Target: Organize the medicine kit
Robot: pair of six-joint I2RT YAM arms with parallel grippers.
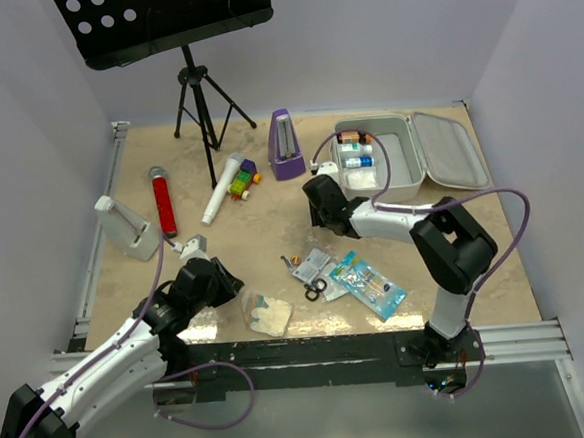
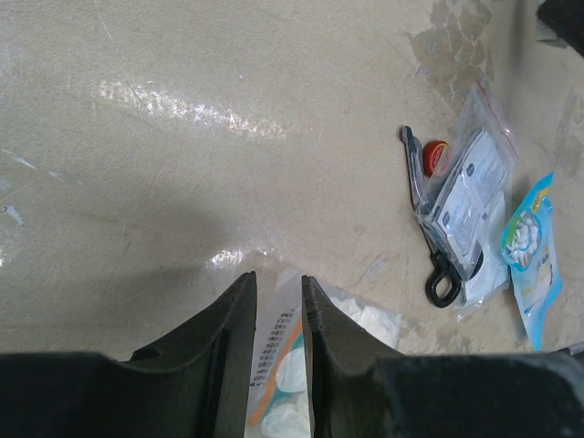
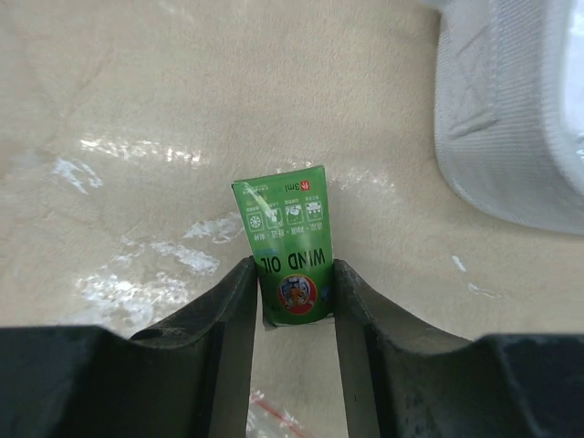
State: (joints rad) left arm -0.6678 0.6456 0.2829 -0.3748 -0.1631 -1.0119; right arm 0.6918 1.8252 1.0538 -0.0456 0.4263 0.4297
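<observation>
Looking at your right gripper (image 3: 294, 274), you see its fingers clamped on both sides of a green Wind Oil box (image 3: 283, 224), just beside the medicine kit (image 1: 398, 161), which lies open at far right. Your left gripper (image 2: 278, 285) stands narrowly parted over a clear pouch (image 2: 370, 321); you cannot tell whether it pinches it.
</observation>
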